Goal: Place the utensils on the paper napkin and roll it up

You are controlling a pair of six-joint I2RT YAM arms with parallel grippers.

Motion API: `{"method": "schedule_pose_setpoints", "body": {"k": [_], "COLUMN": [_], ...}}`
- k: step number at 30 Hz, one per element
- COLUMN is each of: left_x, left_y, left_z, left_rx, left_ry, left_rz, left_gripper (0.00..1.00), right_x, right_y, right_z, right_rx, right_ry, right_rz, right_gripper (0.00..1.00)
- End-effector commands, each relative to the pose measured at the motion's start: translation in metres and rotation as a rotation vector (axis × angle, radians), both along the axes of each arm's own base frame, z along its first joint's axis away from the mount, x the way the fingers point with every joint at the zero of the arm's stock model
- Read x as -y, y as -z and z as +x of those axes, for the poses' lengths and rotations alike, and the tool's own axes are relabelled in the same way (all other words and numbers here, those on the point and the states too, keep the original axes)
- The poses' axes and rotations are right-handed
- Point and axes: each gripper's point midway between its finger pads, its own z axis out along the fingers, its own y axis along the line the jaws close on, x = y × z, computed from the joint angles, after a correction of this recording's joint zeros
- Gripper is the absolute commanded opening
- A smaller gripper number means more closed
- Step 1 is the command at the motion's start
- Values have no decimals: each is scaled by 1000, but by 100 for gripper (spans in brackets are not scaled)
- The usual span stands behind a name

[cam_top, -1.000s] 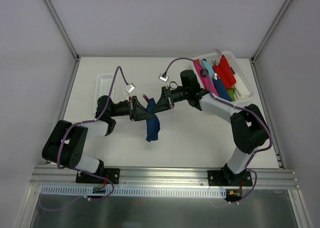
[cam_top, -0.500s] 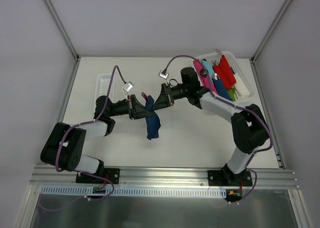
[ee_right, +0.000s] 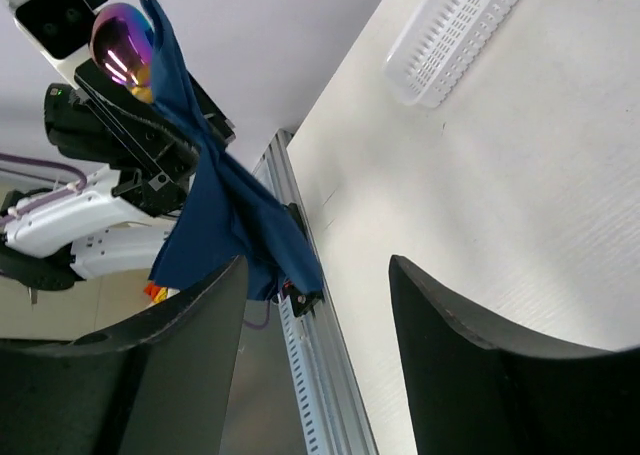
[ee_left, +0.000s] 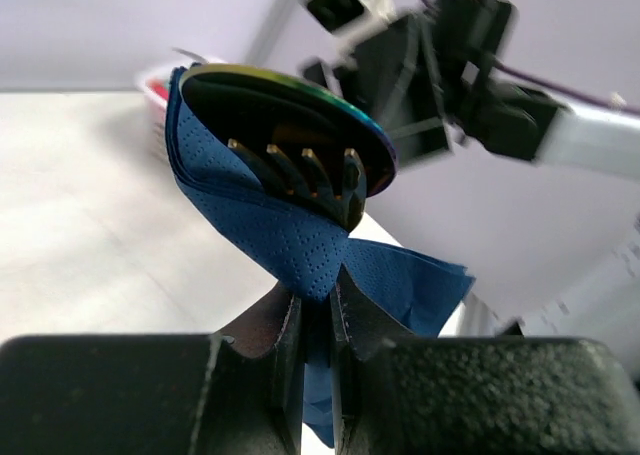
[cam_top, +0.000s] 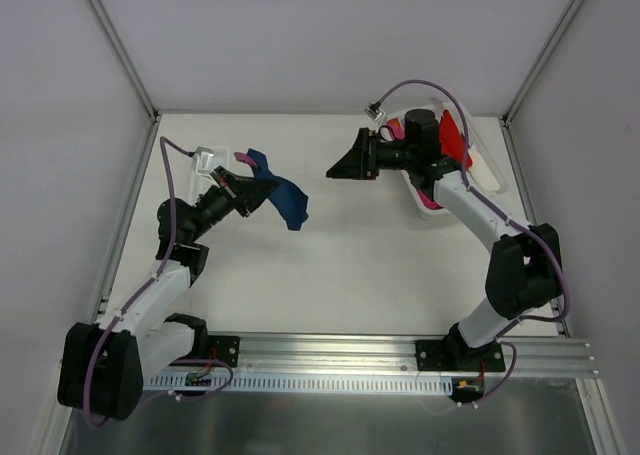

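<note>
Top view, left gripper (cam_top: pixel 250 187): shut on the paper napkin (cam_top: pixel 280 195), lifting it off the table (cam_top: pixel 380 265), probably so the wrap can be handled in the air.
Top view, paper napkin: hangs in loose folds just right of the left gripper, more bunched than rolled.
Top view, utensils (cam_top: pixel 245 159): pinkish heads poke out of the napkin's top, just above the left gripper; they appear to be wrapped inside.
Top view, right gripper (cam_top: pixel 335 170): jaws spread and empty, well to the right of the left gripper and facing it.
Top view, other things: white tray (cam_top: pixel 205 157) just behind the left gripper; bin (cam_top: pixel 497 187) of plastic items far to its right.
Left wrist view, grip: the fingers (ee_left: pixel 285 335) pinch a narrow waist of the paper napkin (ee_left: pixel 290 245), which keeps the bundle gathered.
Left wrist view, contents: a spoon (ee_left: pixel 290 100) bowl and fork (ee_left: pixel 300 175) tines stand above the left gripper, cupped by the navy folds.
Right wrist view, jaws: wide apart, nothing between them.
Right wrist view, bundle: paper napkin (ee_right: pixel 215 205) droops below the left gripper (ee_right: pixel 170 140), the iridescent spoon (ee_right: pixel 125 45) head at its top.
Judgement: the roll looks loose, so a tail could unfurl.
</note>
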Motion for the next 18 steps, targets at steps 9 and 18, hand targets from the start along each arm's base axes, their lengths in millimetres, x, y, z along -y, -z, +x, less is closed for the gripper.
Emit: {"method": "schedule_pose_setpoints", "body": {"k": [9,18], "left_x": [-58,-55], "left_y": [-6,-13], "left_z": [33,22], "left_rx": [-208,-240], "left_ry": [-442,-429], "left_rz": [-103,-170], "left_gripper": [0,0], "right_x": [-23,-54], "right_y": [-55,-34], "right_z": [-22,-56], "right_rx": [173,313], "right_ry": [60,-11], "right_rz": [-58,-185], "right_gripper": [59,58]}}
